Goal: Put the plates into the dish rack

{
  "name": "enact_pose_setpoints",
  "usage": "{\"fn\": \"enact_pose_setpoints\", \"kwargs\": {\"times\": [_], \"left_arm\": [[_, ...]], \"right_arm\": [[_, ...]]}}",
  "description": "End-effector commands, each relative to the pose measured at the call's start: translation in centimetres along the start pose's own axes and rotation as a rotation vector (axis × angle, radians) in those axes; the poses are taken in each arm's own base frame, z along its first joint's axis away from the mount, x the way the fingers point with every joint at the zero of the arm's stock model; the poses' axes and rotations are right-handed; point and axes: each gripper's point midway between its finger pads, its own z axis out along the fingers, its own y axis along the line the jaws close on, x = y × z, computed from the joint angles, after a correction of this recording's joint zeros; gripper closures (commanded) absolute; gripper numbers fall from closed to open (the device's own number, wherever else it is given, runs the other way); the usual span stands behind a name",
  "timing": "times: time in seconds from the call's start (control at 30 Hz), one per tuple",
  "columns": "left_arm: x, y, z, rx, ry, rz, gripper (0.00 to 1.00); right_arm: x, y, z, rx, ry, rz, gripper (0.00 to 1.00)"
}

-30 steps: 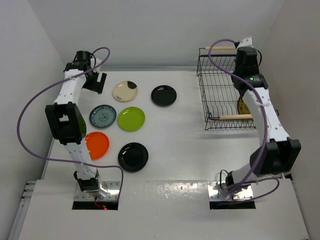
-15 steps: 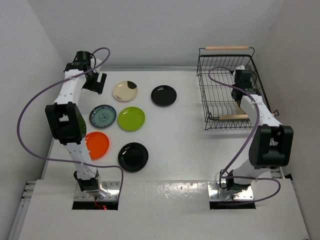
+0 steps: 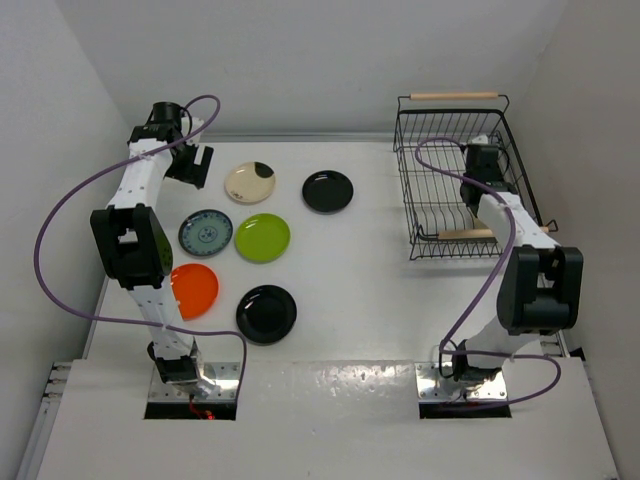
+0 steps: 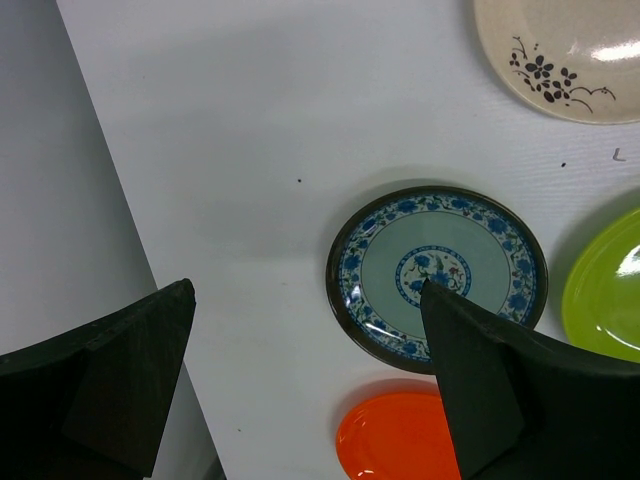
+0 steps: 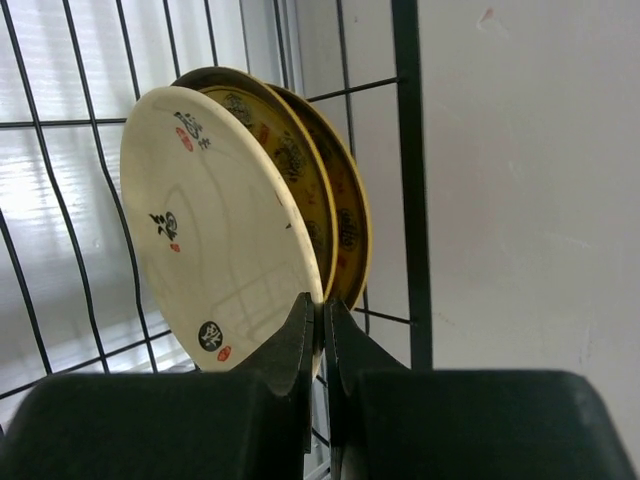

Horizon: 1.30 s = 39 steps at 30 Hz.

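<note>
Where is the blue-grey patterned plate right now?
The blue-grey patterned plate lies flat at the left of the top view, just left of the lime green plate and beyond the orange plate.

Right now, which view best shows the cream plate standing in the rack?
The right wrist view: the cream plate stands on edge in front of two mustard plates, markings clear. In the top view the right arm covers it; the left wrist view misses the rack entirely.
</note>
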Motion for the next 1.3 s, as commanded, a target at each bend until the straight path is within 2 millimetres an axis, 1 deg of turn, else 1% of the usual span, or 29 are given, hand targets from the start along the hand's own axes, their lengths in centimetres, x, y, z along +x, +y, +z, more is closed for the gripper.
{"fn": "enact_pose_setpoints", "kwargs": {"times": [0.0, 0.1, 0.13, 0.17, 0.2, 0.27, 0.3, 0.37, 0.4, 0.43, 0.47, 0.5, 0.57, 0.6, 0.63, 0.7, 0.73, 0.77, 0.8, 0.83, 0.87, 0.93, 1.0, 1.03, 1.07, 1.1, 1.17, 1.2, 1.27], "left_arm": [[-0.3, 0.3, -0.1, -0.003, -0.018, 0.0, 0.0], [-0.4, 0.1, -0.1, 0.006, -0.021, 0.0, 0.0], [-0.3, -0.2, 0.3, 0.025, -0.017, 0.001, 0.0], [-0.2, -0.6, 0.7, 0.041, -0.011, 0.002, 0.0], [-0.6, -1.0, 0.5, 0.07, -0.03, 0.001, 0.0], [-0.5, -2.0, 1.7, 0.116, -0.019, -0.008, 0.0], [-1.1, -2.7, 1.8, 0.158, -0.037, -0.018, 0.0], [-1.5, -3.7, 2.8, 0.209, -0.04, -0.027, 0.0], [-2.0, -4.4, 3.0, 0.249, -0.059, -0.041, 0.0], [-2.2, -4.8, 3.5, 0.271, -0.058, -0.051, 0.0], [-3.2, -4.9, 3.8, 0.279, -0.09, -0.06, 0.0], [-3.2, -5.3, 5.2, 0.292, -0.077, -0.089, 0.0], [-4.5, -5.4, 6.3, 0.295, -0.109, -0.118, 0.0], [-4.8, -5.4, 6.9, 0.295, -0.111, -0.147, 0.0], [-4.3, -5.8, 8.4, 0.302, -0.084, -0.162, 0.0], [-5.7, -6.2, 9.3, 0.325, -0.123, -0.183, 0.0], [-6.0, -6.7, 9.8, 0.351, -0.128, -0.205, 0.0], [-6.2, -7.2, 11.0, 0.37, -0.134, -0.229, 0.0], [-6.4, -7.6, 11.4, 0.391, -0.142, -0.228, 0.0], [-6.4, -8.2, 11.9, 0.421, -0.133, -0.252, 0.0], [-6.6, -9.3, 12.1, 0.483, -0.141, -0.261, 0.02], [-5.7, -10.7, 13.6, 0.536, -0.104, -0.288, 0.05], [-5.0, -11.2, 14.5, 0.526, -0.077, -0.294, 0.11], [-3.8, -11.5, 15.3, 0.52, -0.044, -0.299, 0.15], [-3.6, -12.2, 15.3, 0.527, -0.034, -0.291, 0.21], [-3.0, -12.8, 15.6, 0.553, -0.02, -0.294, 0.32], [-2.4, -13.4, 15.7, 0.579, -0.003, -0.297, 0.45], [-2.2, -13.6, 15.5, 0.591, 0.002, -0.29, 0.63], [-2.3, -13.8, 15.4, 0.604, -0.001, -0.29, 0.78]], "right_arm": [[-0.6, 0.2, 0.6, 0.007, -0.014, 0.048, 1.0], [0.0, 1.3, 1.0, -0.03, 0.016, 0.047, 0.98], [0.6, 2.0, 1.2, -0.052, 0.044, 0.034, 0.95], [0.1, 1.8, 1.3, -0.057, 0.04, 0.044, 0.87], [0.4, 2.1, 1.3, -0.065, 0.054, 0.039, 0.84], [0.3, 2.0, 1.2, -0.063, 0.054, 0.037, 0.79], [0.1, 1.7, 1.1, -0.06, 0.047, 0.044, 0.72], [-0.4, 1.6, 0.8, -0.065, 0.033, 0.05, 0.64], [-1.0, 1.0, 0.4, -0.068, 0.014, 0.06, 0.52], [-1.2, 0.9, 0.2, -0.069, 0.01, 0.062, 0.47], [-1.4, 0.6, 0.1, -0.067, 0.004, 0.066, 0.44], [-2.1, -0.1, -0.3, -0.063, -0.009, 0.078, 0.35], [-2.7, -0.6, -1.0, -0.067, -0.019, 0.085, 0.26], [-3.6, -1.3, -1.5, -0.063, -0.042, 0.102, 0.22], [-4.0, -1.5, -2.2, -0.067, -0.049, 0.098, 0.17], [-5.0, -1.9, -3.2, -0.068, -0.078, 0.103, 0.15], [-5.6, -2.3, -4.4, -0.069, -0.105, 0.107, 0.14], [-5.8, -2.3, -4.8, -0.073, -0.115, 0.109, 0.14], [-6.0, -2.4, -5.1, -0.074, -0.125, 0.11, 0.14], [-6.7, -2.3, -6.6, -0.077, -0.161, 0.109, 0.14], [-7.1, -1.7, -7.4, -0.088, -0.18, 0.101, 0.14], [-7.2, -2.0, -8.5, -0.078, -0.205, 0.108, 0.12], [-8.2, -2.2, -10.5, -0.086, -0.265, 0.136, 0.12], [-7.8, -1.8, -10.5, -0.092, -0.261, 0.135, 0.11], [-8.2, -2.4, -11.7, -0.088, -0.296, 0.154, 0.11], [-8.1, -2.0, -11.9, -0.093, -0.298, 0.148, 0.11], [-8.4, -2.2, -13.0, -0.094, -0.325, 0.167, 0.11], [-8.6, -2.0, -13.5, -0.1, -0.337, 0.166, 0.1], [-9.2, -1.9, -14.2, -0.113, -0.362, 0.183, 0.08]]}}
